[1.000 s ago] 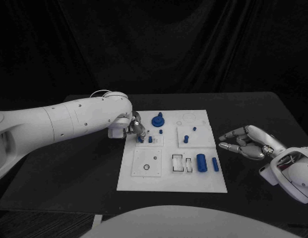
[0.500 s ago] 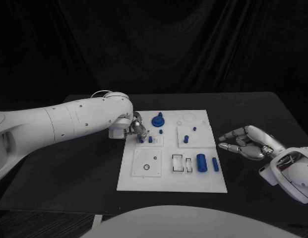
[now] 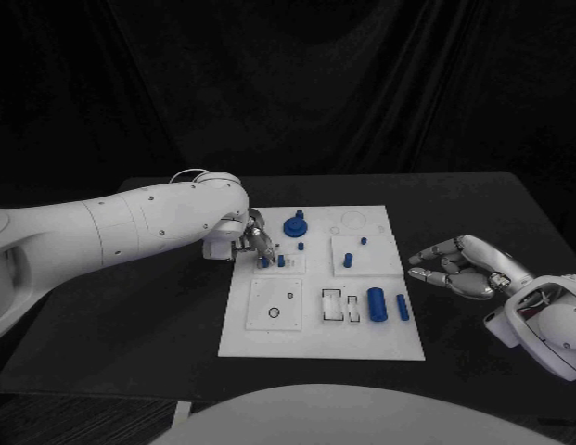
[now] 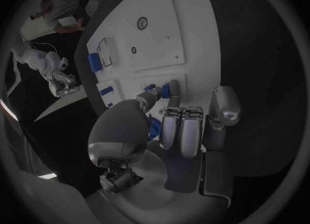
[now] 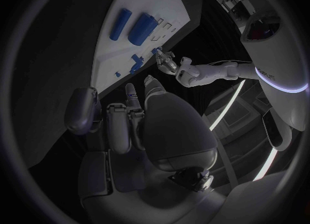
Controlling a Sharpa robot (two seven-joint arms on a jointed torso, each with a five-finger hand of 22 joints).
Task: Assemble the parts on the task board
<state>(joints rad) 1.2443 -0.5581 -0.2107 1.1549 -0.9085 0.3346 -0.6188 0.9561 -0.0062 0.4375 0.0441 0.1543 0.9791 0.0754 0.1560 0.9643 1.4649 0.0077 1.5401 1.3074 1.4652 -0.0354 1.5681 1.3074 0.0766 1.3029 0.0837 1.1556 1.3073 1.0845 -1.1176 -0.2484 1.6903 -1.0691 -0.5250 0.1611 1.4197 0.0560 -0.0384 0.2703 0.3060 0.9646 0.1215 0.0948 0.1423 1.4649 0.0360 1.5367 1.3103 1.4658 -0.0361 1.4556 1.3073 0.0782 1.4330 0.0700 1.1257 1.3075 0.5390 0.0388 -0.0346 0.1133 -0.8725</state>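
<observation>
Almost nothing has moved in the last second. The left robot hand (image 3: 250, 243) is still at the far left part of the task board (image 3: 323, 349), with its fingertips (image 4: 169, 91) down on a small blue peg (image 3: 262, 261). It looks like it is pinching that peg, and a second small blue peg (image 3: 281, 260) stands just beside it. Since the hand has stayed in the same spot, I think it is slowly pushing the peg into its hole, not carrying it anywhere. The right robot hand (image 3: 459, 266) still waits in the air just past the right side of the board. Its fingers are curled in and it holds nothing. A big blue knob (image 3: 296, 223) stands at the far part of the board, near the left hand. Two more small blue pegs (image 3: 348, 260) stand in the next square to the right. A fat blue cylinder (image 3: 377, 304) and a thin blue bar (image 3: 403, 307) lie flat nearer the robot, so those parts likely still need to be put in. The job looks about partway done.
</observation>
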